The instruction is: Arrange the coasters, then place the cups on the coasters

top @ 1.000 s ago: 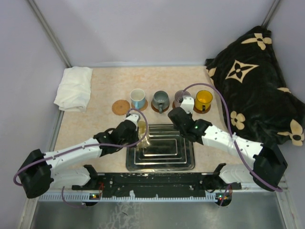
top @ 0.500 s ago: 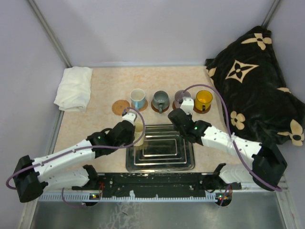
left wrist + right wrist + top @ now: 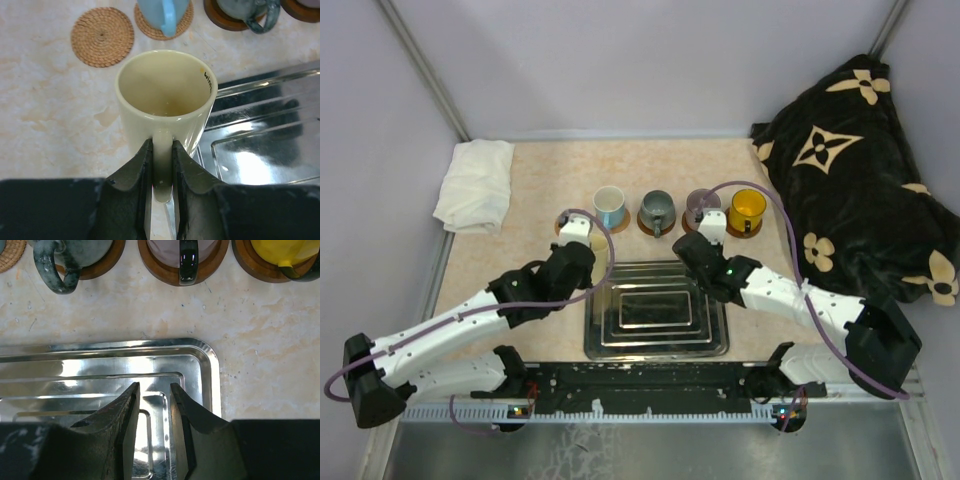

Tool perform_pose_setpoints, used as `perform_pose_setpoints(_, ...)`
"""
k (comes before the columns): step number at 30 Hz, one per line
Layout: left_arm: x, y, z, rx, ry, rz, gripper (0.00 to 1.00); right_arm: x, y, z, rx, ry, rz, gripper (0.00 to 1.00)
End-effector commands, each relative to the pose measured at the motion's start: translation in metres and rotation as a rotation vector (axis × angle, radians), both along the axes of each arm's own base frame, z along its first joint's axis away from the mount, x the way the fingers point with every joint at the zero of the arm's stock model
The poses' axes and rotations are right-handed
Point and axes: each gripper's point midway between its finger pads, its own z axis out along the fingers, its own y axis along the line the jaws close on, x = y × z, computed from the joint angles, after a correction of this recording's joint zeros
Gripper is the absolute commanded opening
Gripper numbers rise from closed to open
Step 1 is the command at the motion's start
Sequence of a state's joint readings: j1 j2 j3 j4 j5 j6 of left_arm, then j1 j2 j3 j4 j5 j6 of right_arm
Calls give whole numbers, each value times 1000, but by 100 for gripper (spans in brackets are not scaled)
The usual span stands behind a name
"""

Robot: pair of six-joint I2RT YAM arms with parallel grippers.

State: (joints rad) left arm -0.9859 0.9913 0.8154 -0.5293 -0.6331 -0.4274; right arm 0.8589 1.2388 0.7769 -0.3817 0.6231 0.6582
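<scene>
A cream-yellow ceramic mug [image 3: 165, 95] is pinched by its handle between the left gripper's [image 3: 161, 150] fingers, over the beige marbled table [image 3: 50, 110] just beside the rectangular metal tray's [image 3: 260, 90] corner. Beyond it lies a bare round woven coaster [image 3: 102, 36]. In the row alongside, a light blue mug with white inside [image 3: 609, 207], a grey mug [image 3: 657, 210], a purple mug [image 3: 182, 250] and an orange-yellow mug [image 3: 747, 208] each sit on a coaster. The right gripper [image 3: 152, 390] hangs above the tray, fingers slightly parted and empty.

Cream-yellow cup [image 3: 162, 95], woven tan coaster [image 3: 102, 36], black flower-patterned blanket [image 3: 865, 205], silver tray [image 3: 100, 365]
</scene>
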Motion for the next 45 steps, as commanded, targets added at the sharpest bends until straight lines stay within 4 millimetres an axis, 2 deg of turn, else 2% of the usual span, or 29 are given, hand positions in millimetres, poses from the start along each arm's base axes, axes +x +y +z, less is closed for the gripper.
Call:
perform_pose_setpoints(1,20,18,43,-30,-157,156,5,10,1,5,26,-39,-29,31)
perform_pose_setpoints(7,35,37,54,-15,-296,283,5,11,2,2,14,-35,-17,31)
perform_pose_setpoints(12,45,48,54,-30,-367,374,6,9,0,-2,5,-33,-11,31)
perform_pose_setpoints(19,75,62,33,-92,-353,384,3,9,-2,-4,-7,-35,-6,31)
perform_pose_setpoints(24,95,76,34,-119,-398,377,1,9,-3,-6,-12,-40,-6,31)
perform_pose_setpoints(31,117,75,39,-154,-496,331,0,11,1,-10,-12,-37,4,31)
perform_pose_setpoints(35,126,77,32,-138,-533,332,0,13,3,-11,-20,-38,15,31)
perform_pose_setpoints(39,136,69,29,-148,-550,297,0,14,4,-12,-32,-38,25,31)
perform_pose_setpoints(45,149,69,32,-159,-587,309,0,15,8,-17,-40,-23,37,31)
